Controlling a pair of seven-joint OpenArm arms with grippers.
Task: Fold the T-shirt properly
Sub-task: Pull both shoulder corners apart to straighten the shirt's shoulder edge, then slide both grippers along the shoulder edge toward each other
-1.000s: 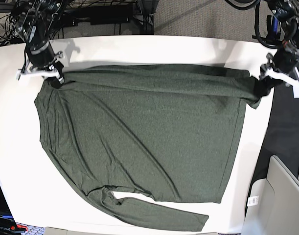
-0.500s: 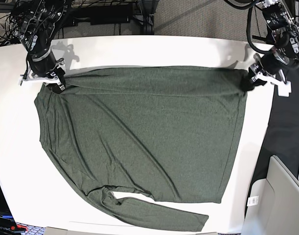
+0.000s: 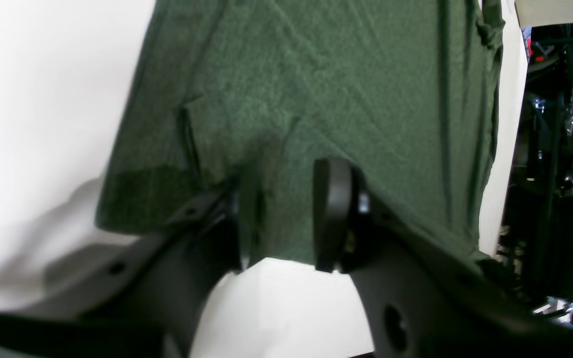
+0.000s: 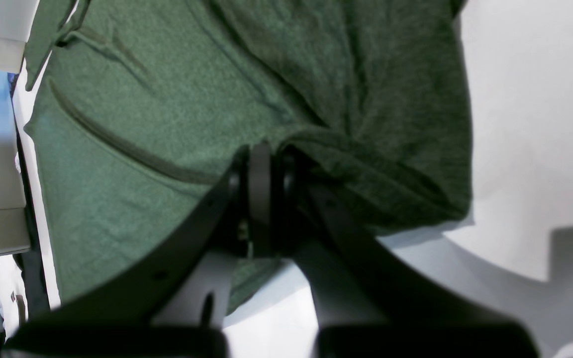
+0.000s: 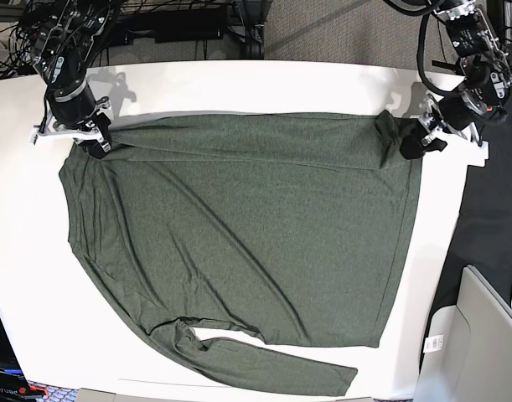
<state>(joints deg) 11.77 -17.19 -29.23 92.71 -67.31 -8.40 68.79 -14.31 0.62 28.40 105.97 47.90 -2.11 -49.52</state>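
T-shirt [image 5: 239,243] lay flat on the white surface [image 5: 21,268], top edge folded over, one sleeve trailing along the near edge. Right pincer [image 4: 265,199] was clamped on the T-shirt's folded corner. Left pincer [image 3: 286,214] had its jaws apart, straddling the fabric edge at the opposite corner, not gripping.

The left gripper [image 5: 412,146] has let its jaws spread apart and shifted inward, so the T-shirt [image 5: 239,234] corner it was pulling now lies slack and bunched.
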